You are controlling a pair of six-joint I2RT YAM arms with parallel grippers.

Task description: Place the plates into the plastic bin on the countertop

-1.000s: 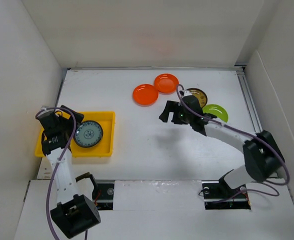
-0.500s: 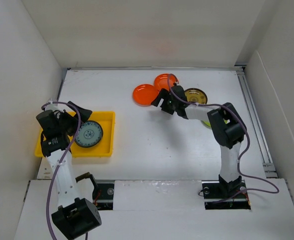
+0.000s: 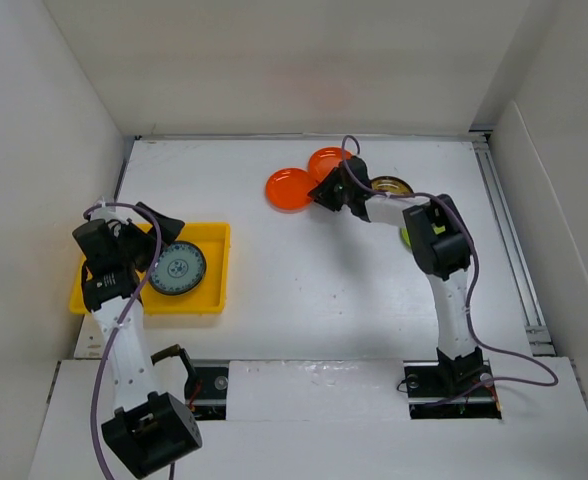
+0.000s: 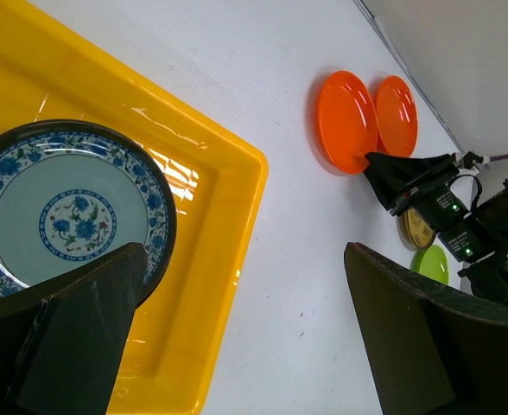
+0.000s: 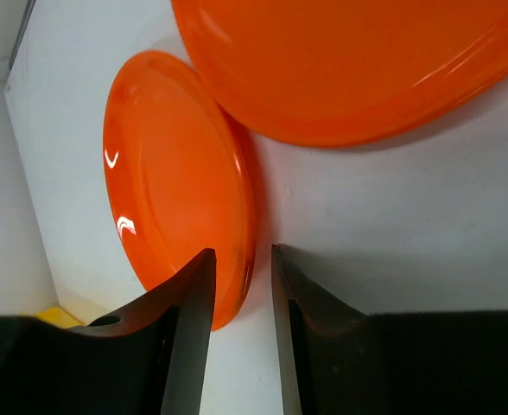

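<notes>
The yellow plastic bin [image 3: 214, 272] lies at the left of the white countertop [image 3: 304, 280] and holds a blue patterned plate [image 3: 177, 267]. My left gripper [image 3: 157, 248] hovers open over the bin, with nothing between its fingers [image 4: 107, 303]. Two orange plates [image 3: 288, 189] [image 3: 329, 160] lie at the back. My right gripper [image 5: 243, 255] is low at the near orange plate [image 5: 172, 173]. Its jaws are narrow and straddle the plate's rim. One finger lies over the plate and the other stands on the countertop side, with a small gap left.
A gold-patterned plate [image 3: 394, 187] lies just right of the right gripper. A lime green plate [image 4: 433, 264] is mostly hidden under the right arm [image 3: 434, 240]. White walls enclose the countertop on three sides.
My right arm swung from beside the green plate back and left to the near orange plate, and its jaws narrowed round the rim. The left gripper rose slightly and stayed open.
</notes>
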